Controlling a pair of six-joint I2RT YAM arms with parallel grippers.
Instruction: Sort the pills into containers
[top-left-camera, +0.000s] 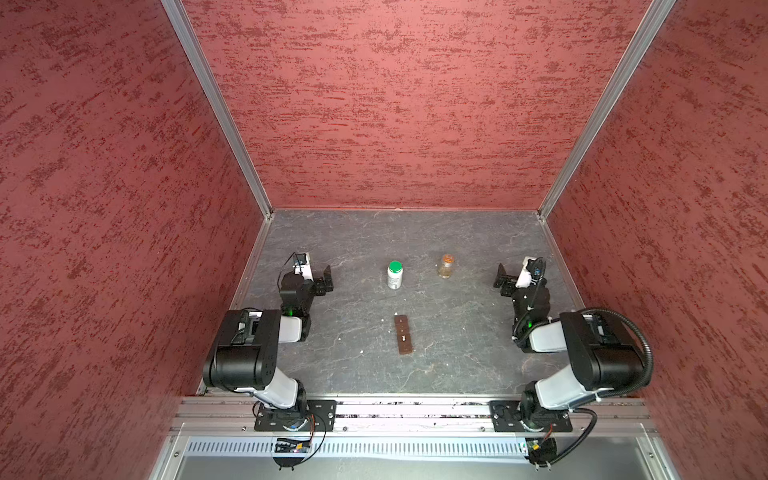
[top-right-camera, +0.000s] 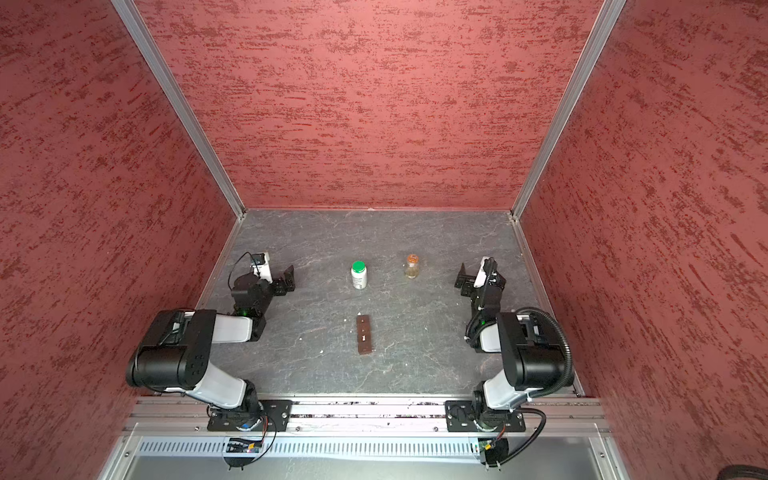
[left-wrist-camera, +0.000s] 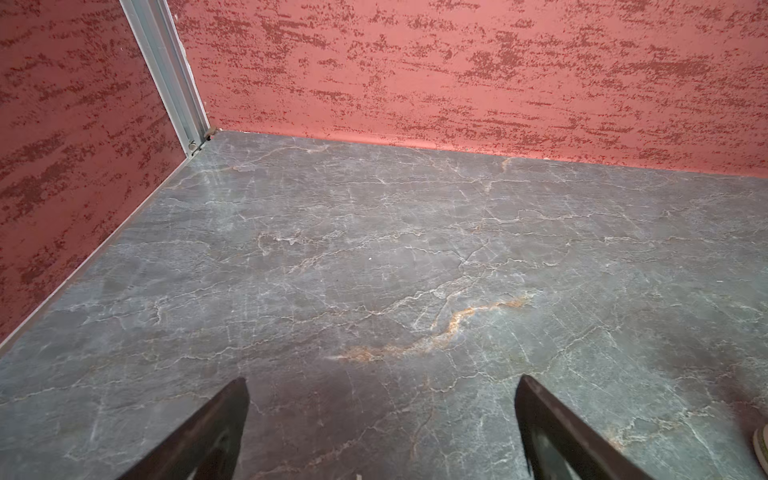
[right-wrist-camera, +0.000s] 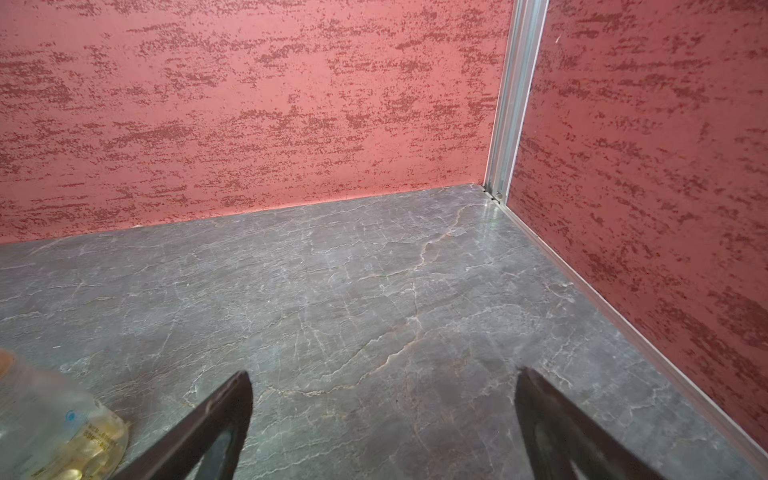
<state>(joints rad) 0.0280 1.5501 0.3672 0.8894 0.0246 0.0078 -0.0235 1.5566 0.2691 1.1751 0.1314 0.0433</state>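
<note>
Both top views are showing me a round white green-capped bottle (top-left-camera: 395, 275) standing near a clear orange-lidded jar (top-left-camera: 446, 266) on the veined grey table (top-left-camera: 415, 232), a flat brown pill organiser (top-left-camera: 404, 334) lying nearer the arm bases (top-left-camera: 296, 415). White specks (top-left-camera: 361, 352) around it are reading too small to identify. The left gripper (top-left-camera: 326, 279) and right gripper (top-left-camera: 501, 280) are sitting jaws spread, empty, flanking the bottles across bare tabletop; the right wrist view is clipping the jar's yellow capsules (right-wrist-camera: 83, 457).

Brown pill organizer (top-left-camera: 404, 334) lies flat. White green-capped bottle (top-left-camera: 395, 275) upright beyond it; clear orange-capped bottle (top-left-camera: 446, 266), yellow capsules inside, upright, beyond and right of organizer.
</note>
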